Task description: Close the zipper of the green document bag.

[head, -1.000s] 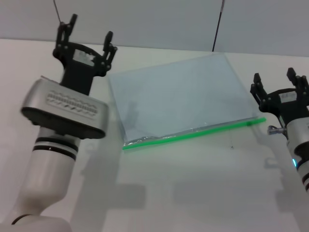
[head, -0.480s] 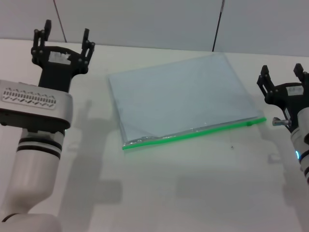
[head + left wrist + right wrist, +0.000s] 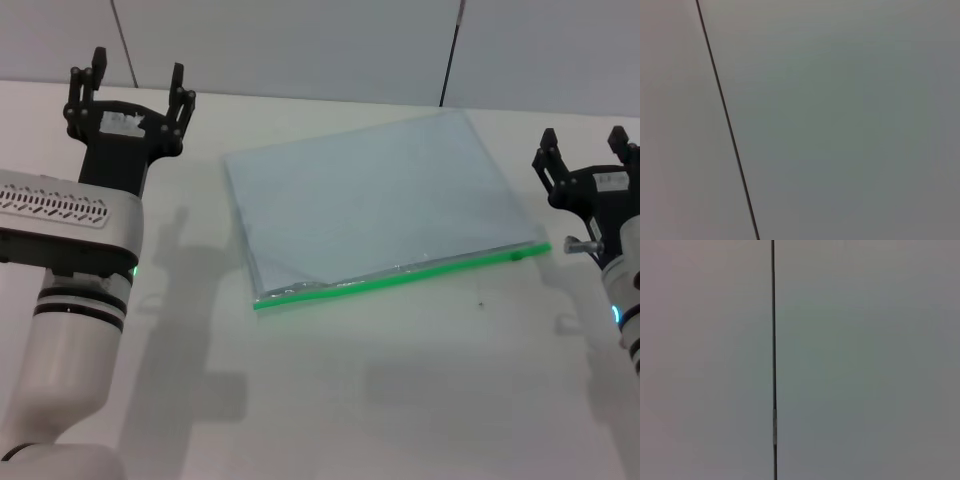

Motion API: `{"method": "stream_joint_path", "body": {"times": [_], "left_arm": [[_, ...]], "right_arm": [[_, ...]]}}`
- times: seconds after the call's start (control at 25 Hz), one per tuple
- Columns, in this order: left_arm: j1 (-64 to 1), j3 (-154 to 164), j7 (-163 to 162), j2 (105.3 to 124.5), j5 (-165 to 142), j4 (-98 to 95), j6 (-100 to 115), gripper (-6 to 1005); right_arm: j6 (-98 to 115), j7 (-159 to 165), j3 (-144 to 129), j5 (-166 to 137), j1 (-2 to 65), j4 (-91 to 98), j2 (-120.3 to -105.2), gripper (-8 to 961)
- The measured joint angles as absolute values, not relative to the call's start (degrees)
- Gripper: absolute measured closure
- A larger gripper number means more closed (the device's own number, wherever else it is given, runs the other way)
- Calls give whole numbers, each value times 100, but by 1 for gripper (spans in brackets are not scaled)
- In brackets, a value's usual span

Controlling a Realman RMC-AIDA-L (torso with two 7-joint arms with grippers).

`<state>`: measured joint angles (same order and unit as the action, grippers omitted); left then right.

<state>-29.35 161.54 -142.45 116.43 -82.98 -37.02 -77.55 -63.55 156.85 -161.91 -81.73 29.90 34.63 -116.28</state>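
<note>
Two grippers stand apart from the work, one at each side of the white table (image 3: 400, 400). On the left, the left gripper (image 3: 130, 85) is raised near the far edge of the table, its black fingers (image 3: 178, 85) spread wide with nothing between them, well to the left of the bag. In the middle lies the green document bag (image 3: 370, 200), flat on the table and turned slightly askew (its far right corner reaches toward the wall (image 3: 300, 45)). The zipper (image 3: 400, 277) runs along the bag's near long edge, from the near left corner up to the right, where a small green slider (image 3: 517, 254) sits close to the right end. On the right, the right gripper (image 3: 585, 155) hovers just beside that end of the zipper without touching it, its fingers also held apart and empty. Both wrist views show only the grey wall with a dark seam (image 3: 727, 120).
</note>
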Motion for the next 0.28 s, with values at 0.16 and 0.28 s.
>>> {"method": "stream_joint_path", "body": {"times": [0.16, 0.28], "left_arm": [[-2929, 16154, -14247, 11645, -8307, -3700, -7751, 199], [-2929, 16154, -14248, 11645, -8315, -3700, -7749, 199]], "right_arm": [[-6355, 15692, -16189, -8173, 3003, 3459, -11628, 150], [-6355, 15693, -16189, -8173, 3010, 3453, -11628, 150]]}}
